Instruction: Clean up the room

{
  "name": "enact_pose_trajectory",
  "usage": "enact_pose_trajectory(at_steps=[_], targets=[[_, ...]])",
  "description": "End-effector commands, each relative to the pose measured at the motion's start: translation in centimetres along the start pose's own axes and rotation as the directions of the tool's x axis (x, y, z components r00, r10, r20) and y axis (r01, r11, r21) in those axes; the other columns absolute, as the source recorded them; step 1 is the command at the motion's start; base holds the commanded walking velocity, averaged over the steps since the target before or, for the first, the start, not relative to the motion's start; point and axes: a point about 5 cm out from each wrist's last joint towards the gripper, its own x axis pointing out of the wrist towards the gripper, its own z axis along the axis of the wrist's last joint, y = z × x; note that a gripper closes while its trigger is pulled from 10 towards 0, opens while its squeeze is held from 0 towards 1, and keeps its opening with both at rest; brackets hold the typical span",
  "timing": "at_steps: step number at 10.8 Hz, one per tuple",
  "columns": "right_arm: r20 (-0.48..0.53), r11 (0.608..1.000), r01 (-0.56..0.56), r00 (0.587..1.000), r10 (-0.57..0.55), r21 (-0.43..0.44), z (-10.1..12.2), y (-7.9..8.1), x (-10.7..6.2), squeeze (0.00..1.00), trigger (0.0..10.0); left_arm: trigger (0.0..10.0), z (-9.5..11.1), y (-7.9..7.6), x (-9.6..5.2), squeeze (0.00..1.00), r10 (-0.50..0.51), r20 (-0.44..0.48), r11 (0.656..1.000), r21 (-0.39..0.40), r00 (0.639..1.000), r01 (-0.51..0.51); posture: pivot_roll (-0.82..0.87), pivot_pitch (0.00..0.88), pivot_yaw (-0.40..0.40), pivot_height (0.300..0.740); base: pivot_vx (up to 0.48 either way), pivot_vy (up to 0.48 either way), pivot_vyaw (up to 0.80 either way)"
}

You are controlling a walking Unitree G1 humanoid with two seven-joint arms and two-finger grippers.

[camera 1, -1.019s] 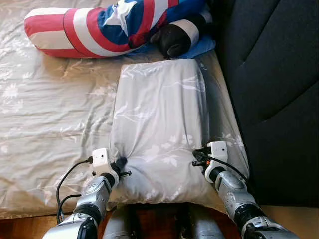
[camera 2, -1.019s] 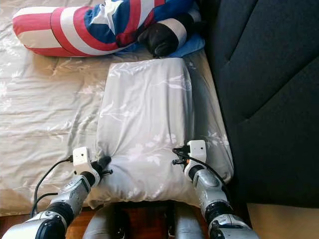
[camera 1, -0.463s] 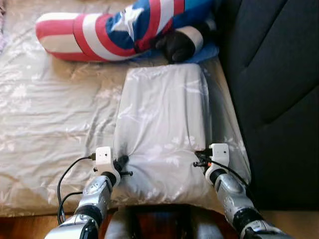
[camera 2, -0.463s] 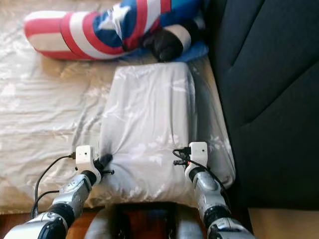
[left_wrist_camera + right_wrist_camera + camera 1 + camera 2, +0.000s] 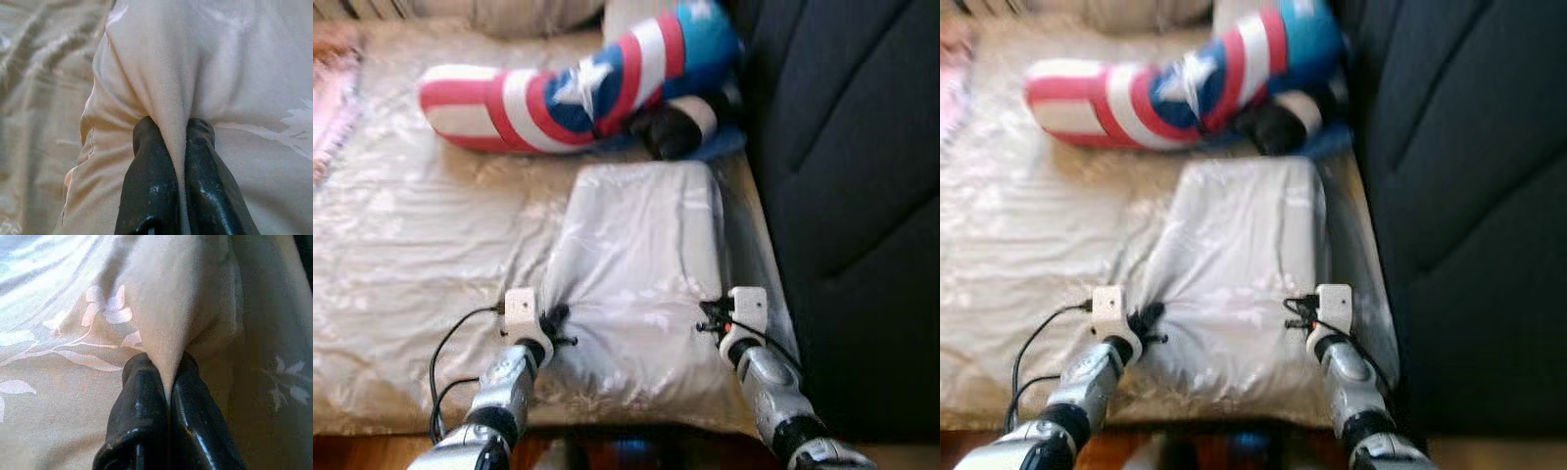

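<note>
The grey pillow is lying on the bed, its long side running along the headboard, the dark upholstered panel on the robot's right. Both arms are reaching onto its near end, and each is gripping a separate near corner region, which looks like a two-handed hold meant to keep the soft pillow from sagging or twisting when it is shifted. The left gripper is pinching a raised fold of pillowcase, its jaws pressed together with the cloth ridge squeezed between them; the fabric is puckering around that spot in the head views. The right gripper is doing the same on the other side, jaws closed on a narrow tent of flowered cloth. Taking only the cover, not the filling, suggests a hold for dragging or straightening, not a firm lift. Beyond the pillow's far end, a red, white and blue striped bolster cushion is lying across the bed, touching or nearly touching a black and white rounded object on a blue cloth; the blur is hiding what that is.
</note>
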Motion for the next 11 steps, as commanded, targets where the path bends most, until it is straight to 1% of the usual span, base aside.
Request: enact_pose_trajectory(at_steps=[1,5,7,10,11], targets=[[0.065,0.993,0.115,0.991,-0.117,0.040,0.8,-2.6,-0.6,0.00,10.0,10.0,1.0,1.6,-0.4,0.00,0.079,0.074,0.997,0.006,0.994,-0.080,-0.05,0.105,-0.014,0.740,0.000,0.000,0.00],[0.062,0.990,0.133,0.989,-0.135,0.044,1.1,-2.8,-0.5,0.00,10.0,10.0,1.6,2.1,-0.3,0.00,0.101,0.087,0.995,0.005,0.991,-0.102,-0.04,0.078,-0.011,0.740,0.000,0.000,0.00],[0.086,0.987,0.153,0.984,-0.157,0.052,1.5,-3.0,-0.5,0.00,10.0,10.0,2.3,2.4,-0.3,0.00,0.111,0.108,0.994,0.011,0.988,-0.113,-0.04,0.072,-0.010,0.740,0.000,0.000,0.00],[0.084,0.986,0.159,0.983,-0.162,0.051,1.5,-3.0,-0.5,0.00,10.0,10.0,2.8,2.1,-0.1,0.00,0.083,0.131,0.997,-0.014,0.988,-0.082,-0.04,0.068,-0.004,0.740,0.000,0.000,0.00],[0.086,0.986,0.160,0.983,-0.164,0.053,1.5,-3.0,-0.5,0.00,10.0,10.0,2.6,1.9,-0.1,0.00,0.074,0.125,0.997,0.002,0.989,-0.075,-0.04,0.067,-0.003,0.740,0.000,0.000,0.00]])
